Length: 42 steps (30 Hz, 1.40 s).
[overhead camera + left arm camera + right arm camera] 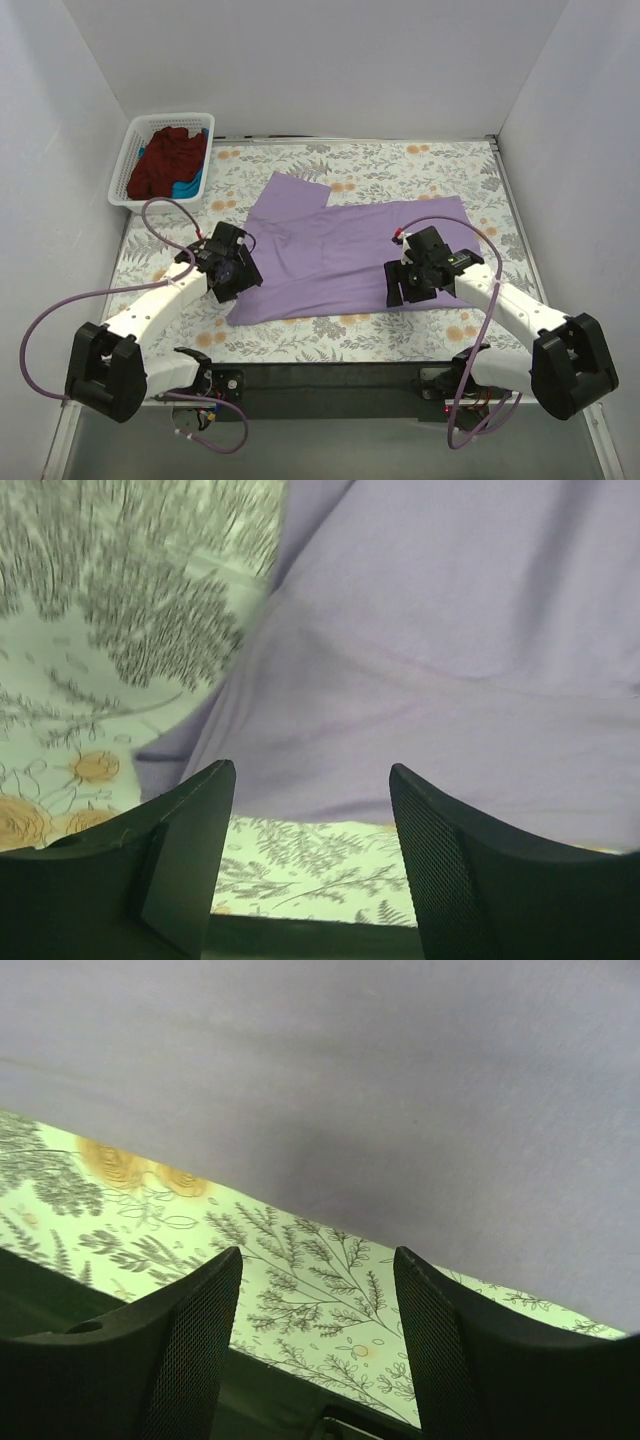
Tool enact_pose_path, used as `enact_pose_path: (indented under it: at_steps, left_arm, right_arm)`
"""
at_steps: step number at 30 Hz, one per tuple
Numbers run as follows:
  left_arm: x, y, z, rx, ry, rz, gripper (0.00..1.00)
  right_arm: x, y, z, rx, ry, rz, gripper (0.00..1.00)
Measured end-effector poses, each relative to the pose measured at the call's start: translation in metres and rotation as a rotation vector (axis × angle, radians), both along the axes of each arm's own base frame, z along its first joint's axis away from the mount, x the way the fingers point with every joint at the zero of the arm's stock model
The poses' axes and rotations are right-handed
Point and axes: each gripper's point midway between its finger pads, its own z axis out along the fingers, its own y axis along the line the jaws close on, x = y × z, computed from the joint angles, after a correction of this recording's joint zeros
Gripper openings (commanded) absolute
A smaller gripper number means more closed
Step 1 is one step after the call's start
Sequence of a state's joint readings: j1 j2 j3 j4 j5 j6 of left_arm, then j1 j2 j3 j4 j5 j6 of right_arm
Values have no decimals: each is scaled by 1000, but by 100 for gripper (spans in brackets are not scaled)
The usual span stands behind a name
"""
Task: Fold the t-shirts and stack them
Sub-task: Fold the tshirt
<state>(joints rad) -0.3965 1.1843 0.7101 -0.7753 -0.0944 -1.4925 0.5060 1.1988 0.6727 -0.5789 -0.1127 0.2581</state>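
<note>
The lavender t-shirt (350,255) lay spread at centre frame; the left gripper (312,780) and right gripper (318,1260) hung spread and empty at its lower edge. Judged risk: unequal pinches there could miss the thin edge and skew the fold.

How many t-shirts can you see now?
3: a lavender t-shirt spread on the table, a maroon t-shirt and a blue t-shirt bunched in the basket; more may hide beneath.
</note>
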Motion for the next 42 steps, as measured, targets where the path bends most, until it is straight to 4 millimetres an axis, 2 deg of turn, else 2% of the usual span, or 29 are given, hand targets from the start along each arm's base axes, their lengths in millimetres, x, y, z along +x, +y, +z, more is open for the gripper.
enact_pose_path:
  at_steps: [2,3,4,8,13,16,19,24,31,35,38,41,42]
  left_arm:
    - [24,-1,20,21,-80,-20,58]
    - [44,-3,34,37,-141,-31,52]
    - [60,-4,41,50,-179,-32,51]
    - [123,-4,54,95,-254,-49,50]
    - [190,18,37,153,-260,-27,47]
    - [211,30,22,165,-243,-20,40]
    - [233,39,9,173,-232,-13,39]
    - [254,30,-7,145,-225,-42,39]
    - [261,22,-14,126,-223,-77,40]
    - [264,19,-31,119,-200,-89,40]
    - [269,16,-29,104,-214,-96,40]
    - [270,14,-30,98,-219,-100,36]
    - [270,14,-31,98,-220,-101,32]
  right_arm:
    - [6,4,14,24,-39,4,69]
    - [14,8,28,46,-83,7,68]
    - [19,10,35,57,-105,9,68]
    - [31,16,58,91,-184,13,68]
    - [31,17,59,97,-187,17,68]
    - [31,17,59,99,-184,19,68]
    - [31,18,55,93,-174,20,68]
    - [31,18,42,67,-131,31,68]
    - [34,19,37,62,-127,39,68]
    - [36,20,36,65,-138,41,68]
    - [36,20,32,60,-134,39,68]
    - [38,19,31,52,-135,35,68]
    - [39,18,31,48,-138,32,68]
